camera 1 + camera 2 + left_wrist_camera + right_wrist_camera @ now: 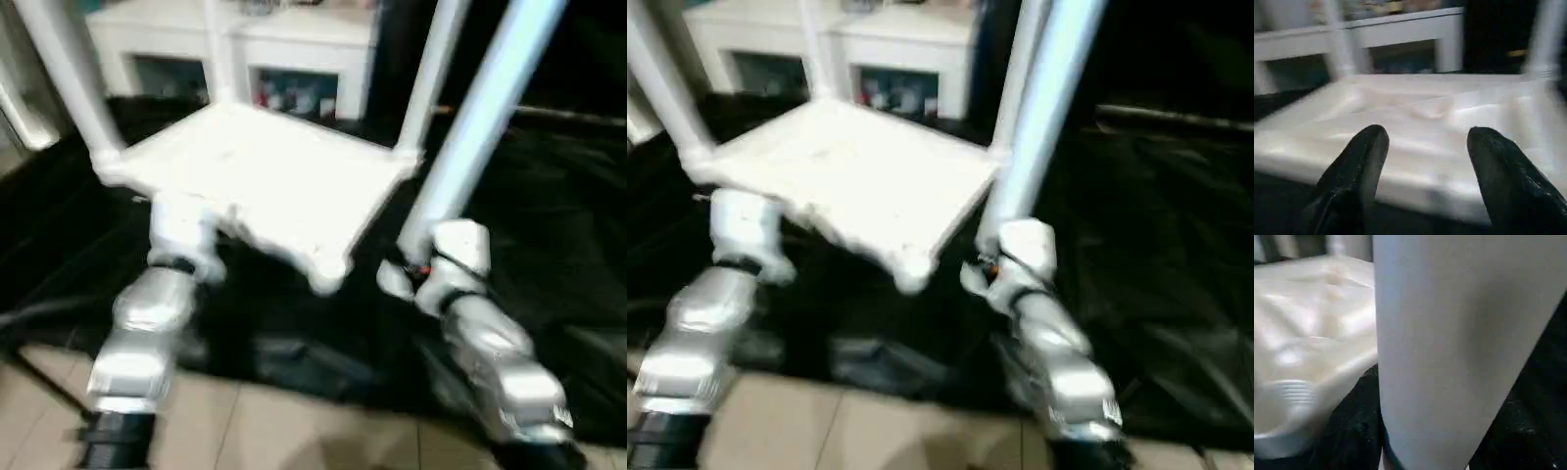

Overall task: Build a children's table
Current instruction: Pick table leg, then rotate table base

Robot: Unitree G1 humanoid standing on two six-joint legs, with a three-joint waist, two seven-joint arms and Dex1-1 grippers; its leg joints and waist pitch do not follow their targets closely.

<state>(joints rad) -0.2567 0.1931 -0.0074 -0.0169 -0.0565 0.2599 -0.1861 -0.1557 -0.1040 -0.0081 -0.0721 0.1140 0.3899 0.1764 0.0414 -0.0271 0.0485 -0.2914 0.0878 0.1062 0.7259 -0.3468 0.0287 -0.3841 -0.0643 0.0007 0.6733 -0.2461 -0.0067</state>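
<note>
The children's table top [260, 181] lies upside down on a black sheet [549, 245] spread over the floor, its ribbed underside facing up. Three white legs already stand in its corner sockets: one at the near left corner [73, 78], one at the far corner [217, 49] and one at the right corner [431, 73]. The near corner socket [326, 277], the one closest to the robot, has no leg in it. Behind the top stands a white cabinet [284, 54] with glass-fronted shelves. Pale floor tiles [274, 431] show nearest the camera, in front of the sheet. The left claw [1422, 161] is at the near left edge of the top; in the left wrist view its two black fingers [1359, 161] stand well apart, open, with the white edge of the top lying across the gap between them and nothing clamped. The right arm reaches forward on the right, and its claw [411, 266] is at the lower end of the fourth leg [480, 127], a long white tube that rises tilted, up and to the right, just beside the top's right edge. In the right wrist view this leg [1459, 347] stands directly before the camera, very close. The claw appears closed around the tube's lower end, its black fingers showing in part on both sides of it.
</note>
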